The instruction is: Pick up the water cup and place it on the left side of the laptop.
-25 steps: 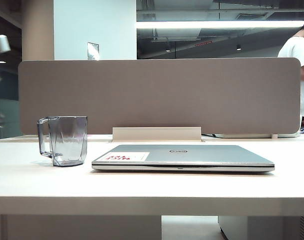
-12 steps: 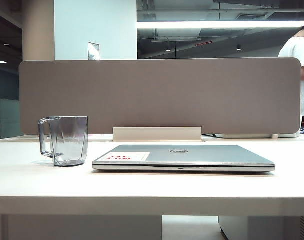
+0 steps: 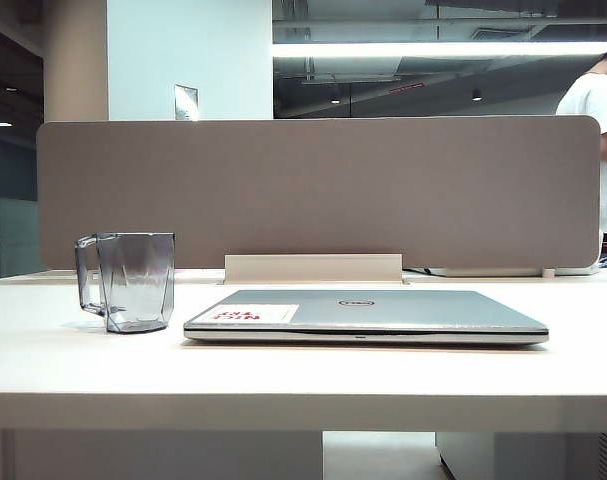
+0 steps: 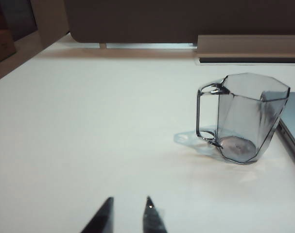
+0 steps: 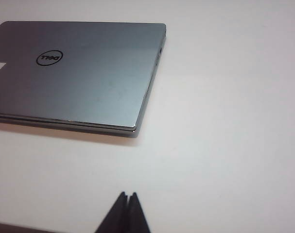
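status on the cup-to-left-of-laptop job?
Looks done: the water cup stands upright on the table, left of the closed laptop in the exterior view.

In hand: nothing. The left gripper is open and empty, short of the cup. The right gripper is shut and empty, short of the laptop's corner.

Left: nothing visible; neither arm shows in the exterior view.

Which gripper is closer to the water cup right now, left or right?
Left. The left gripper hangs open over bare table short of the water cup, apart from it. The right gripper is shut near the laptop.
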